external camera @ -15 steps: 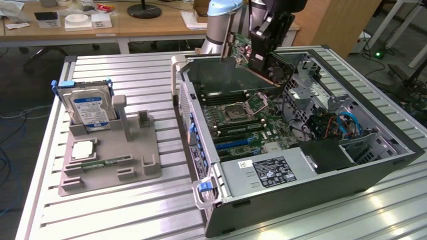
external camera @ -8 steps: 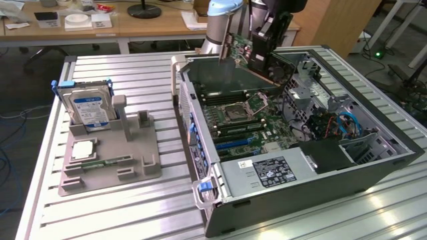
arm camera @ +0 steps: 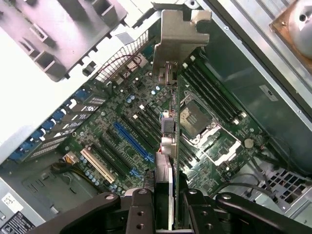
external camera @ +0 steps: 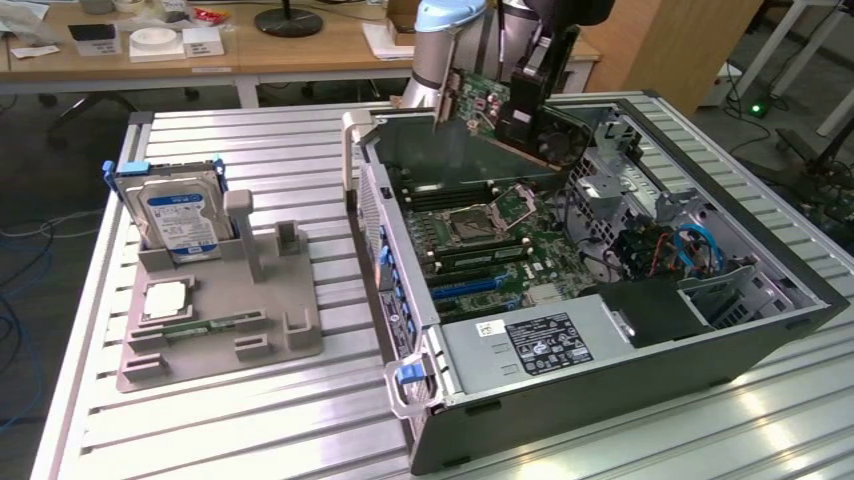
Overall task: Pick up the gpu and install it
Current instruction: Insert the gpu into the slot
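Looking at the exterior view, I see the hand [external camera: 530,72] clamped on the gpu [external camera: 478,98], which hangs in the air over the far end of the open computer case [external camera: 747,330]. The card is tilted and sits clear of the motherboard [external camera: 487,250] below it, with its green face turned toward that camera.

On the wrist view the gpu [arm camera: 168,146] runs edge-on away from the lens, and its silver bracket [arm camera: 178,39] is at the far end. The hand [arm camera: 165,200] grips the near end, with a dark finger [arm camera: 141,209] on either side of the board. Beneath the card I can make out the CPU socket [arm camera: 197,117], a long blue slot [arm camera: 131,141] and a cream slot [arm camera: 100,165] further along. As far as I can tell, the card touches none of them.

Toward the exterior view's left, a hard drive [external camera: 180,220] with a blue label stands upright in a grey fixture [external camera: 267,345]. The fixture rests on the slatted metal desk [external camera: 267,140], beside the case. A power supply [external camera: 534,345] fills the near end of the case.
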Robot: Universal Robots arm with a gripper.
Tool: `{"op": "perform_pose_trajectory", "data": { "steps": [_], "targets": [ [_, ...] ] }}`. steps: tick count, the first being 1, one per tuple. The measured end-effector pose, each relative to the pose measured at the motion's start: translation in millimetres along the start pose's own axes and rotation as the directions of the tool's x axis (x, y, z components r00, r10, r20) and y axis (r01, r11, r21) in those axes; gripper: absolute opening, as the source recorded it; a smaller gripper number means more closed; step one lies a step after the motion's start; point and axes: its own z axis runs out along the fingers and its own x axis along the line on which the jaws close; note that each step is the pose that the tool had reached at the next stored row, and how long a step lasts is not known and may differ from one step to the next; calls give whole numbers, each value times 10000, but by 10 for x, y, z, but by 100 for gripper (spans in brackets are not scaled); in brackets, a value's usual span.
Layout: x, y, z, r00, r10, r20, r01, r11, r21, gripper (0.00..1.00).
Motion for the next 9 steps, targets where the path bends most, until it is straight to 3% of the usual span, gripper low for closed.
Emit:
{"op": "perform_pose_trajectory", "data": {
  "steps": [9],
  "targets": [
    [0, 0, 4, 9952, -974, -31, 974, 9952, -18, 27]
  ]
}}
